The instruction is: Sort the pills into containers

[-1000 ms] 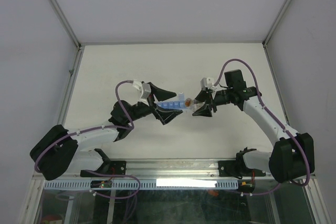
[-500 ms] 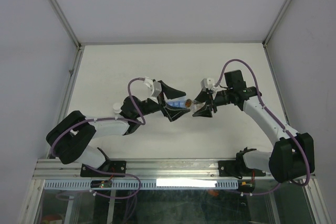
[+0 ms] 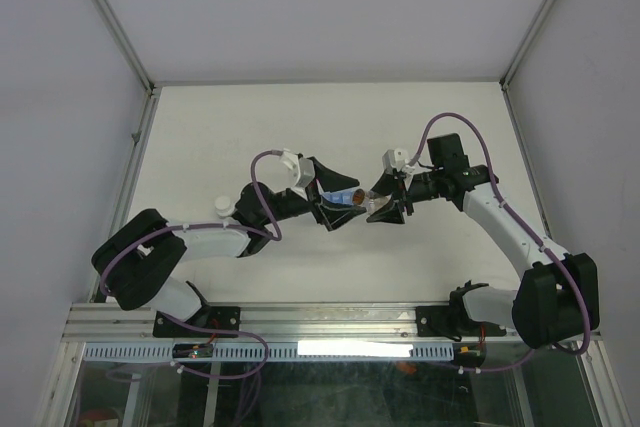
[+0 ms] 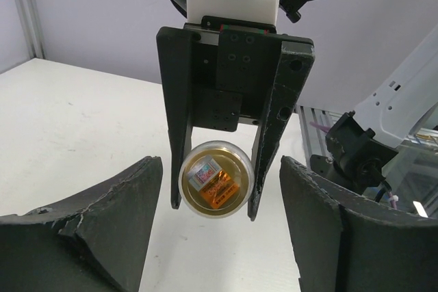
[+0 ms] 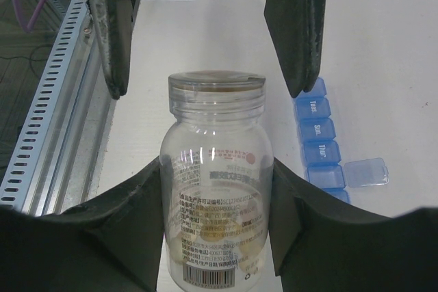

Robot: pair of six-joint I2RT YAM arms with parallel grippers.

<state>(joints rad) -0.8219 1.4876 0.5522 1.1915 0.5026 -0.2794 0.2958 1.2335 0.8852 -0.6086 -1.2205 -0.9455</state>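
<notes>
My right gripper is shut on the small clear bottle and holds it out sideways, its capped mouth facing my left gripper. The pills, tan bits, lie inside it at the bottom end. My left gripper is open. Its two black fingers stand on either side of the bottle's mouth end, apart from it. The containers, a blue strip of square compartments, lie on the table beside the bottle. One lid is flipped open. The strip shows partly in the top view.
A small white-grey round cap lies on the table beside the left arm. A slotted metal rail runs along the near table edge. The enclosure's frame posts border the white table.
My left arm has swung right and brought its open fingers around the bottle's mouth end. The white cap has come into view. The right arm and bottle have not moved.
</notes>
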